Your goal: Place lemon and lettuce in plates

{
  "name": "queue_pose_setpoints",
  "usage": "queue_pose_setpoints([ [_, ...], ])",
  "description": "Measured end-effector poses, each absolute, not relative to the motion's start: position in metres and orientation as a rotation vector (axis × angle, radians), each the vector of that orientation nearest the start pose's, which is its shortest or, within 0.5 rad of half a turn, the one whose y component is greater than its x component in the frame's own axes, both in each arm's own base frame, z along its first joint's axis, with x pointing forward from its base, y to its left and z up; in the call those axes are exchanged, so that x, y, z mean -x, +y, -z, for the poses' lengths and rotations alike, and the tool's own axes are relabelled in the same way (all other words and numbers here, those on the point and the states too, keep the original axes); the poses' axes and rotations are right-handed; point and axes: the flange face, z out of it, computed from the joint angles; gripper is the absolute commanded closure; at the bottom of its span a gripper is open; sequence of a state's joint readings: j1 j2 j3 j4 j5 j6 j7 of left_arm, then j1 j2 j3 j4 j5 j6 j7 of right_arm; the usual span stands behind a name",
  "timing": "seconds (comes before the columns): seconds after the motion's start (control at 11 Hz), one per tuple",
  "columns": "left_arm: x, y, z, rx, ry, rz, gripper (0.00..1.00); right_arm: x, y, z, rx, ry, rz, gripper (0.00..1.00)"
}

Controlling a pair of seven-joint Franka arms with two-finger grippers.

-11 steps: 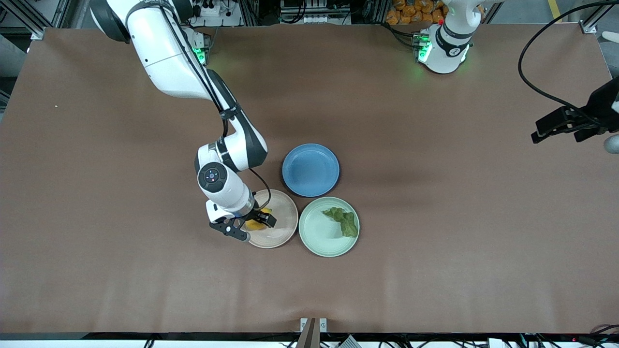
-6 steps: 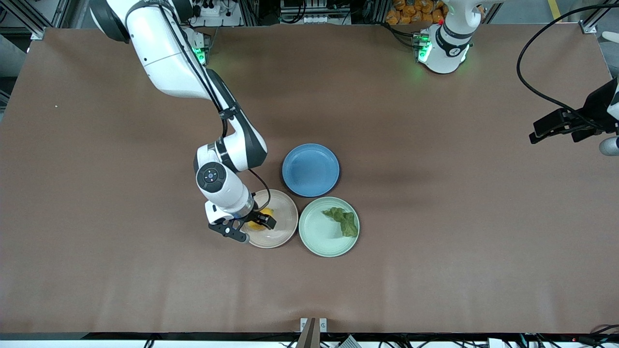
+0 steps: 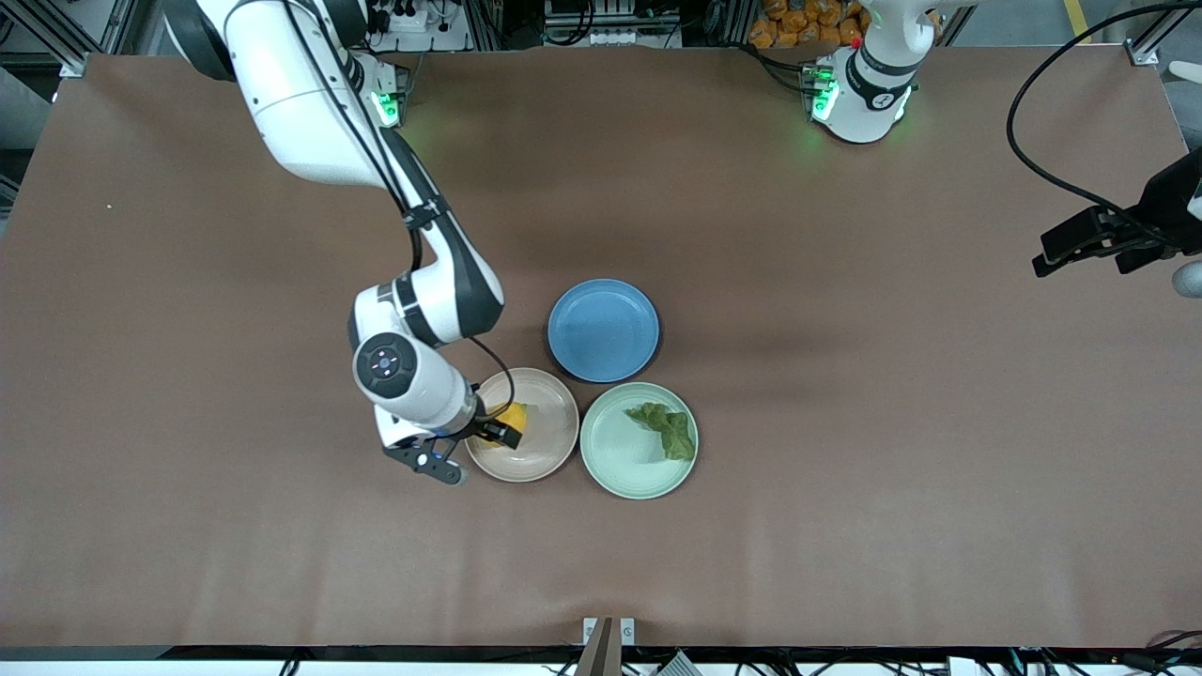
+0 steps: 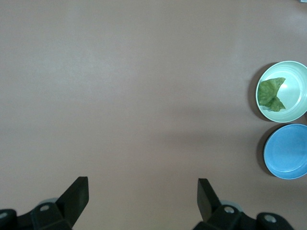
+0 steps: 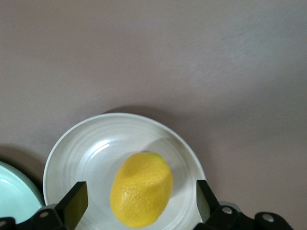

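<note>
The lemon point(image 3: 513, 417) lies in the beige-pink plate point(image 3: 549, 451), on the side toward the right arm's end of the table. My right gripper point(image 3: 468, 449) is open and empty over that plate's edge, its fingers apart from the fruit. In the right wrist view the lemon point(image 5: 141, 189) rests on the plate point(image 5: 72, 143) between my open right gripper's point(image 5: 140, 192) fingers, below them. The lettuce point(image 3: 667, 428) lies in the mint green plate point(image 3: 620, 460). My left gripper point(image 3: 1089, 246) waits open at the left arm's end of the table. The left wrist view shows the lettuce point(image 4: 270, 93) in its plate point(image 4: 297, 69).
A blue plate point(image 3: 603, 330) stands empty, farther from the front camera than the two other plates and touching them nearly; it also shows in the left wrist view point(image 4: 288, 151). A black cable hangs near the left gripper. Bare brown table lies all round the plates.
My right gripper has drawn back from the lemon toward the right arm's end of the table, leaving the lemon in the beige-pink plate. The left gripper has barely shifted.
</note>
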State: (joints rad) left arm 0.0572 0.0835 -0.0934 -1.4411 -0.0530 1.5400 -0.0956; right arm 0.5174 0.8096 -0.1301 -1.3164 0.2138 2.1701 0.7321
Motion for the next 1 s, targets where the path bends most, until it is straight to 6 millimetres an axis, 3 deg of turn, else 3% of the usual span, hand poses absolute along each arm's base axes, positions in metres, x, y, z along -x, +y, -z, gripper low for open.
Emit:
queue_pose_setpoints([
  [0.18,-0.574,-0.024,-0.642,3.201,-0.094,0.036,0.0,-0.69,0.286,-0.27,3.003,0.645,-0.066,0.0],
  [0.55,-0.574,-0.001,-0.645,3.197,-0.156,0.055,0.0,-0.704,0.24,-0.297,3.08,0.437,-0.112,0.0],
  [1.0,-0.575,-0.003,-0.646,3.198,-0.152,0.072,0.0,-0.715,0.156,-0.323,3.165,0.14,-0.179,0.0],
])
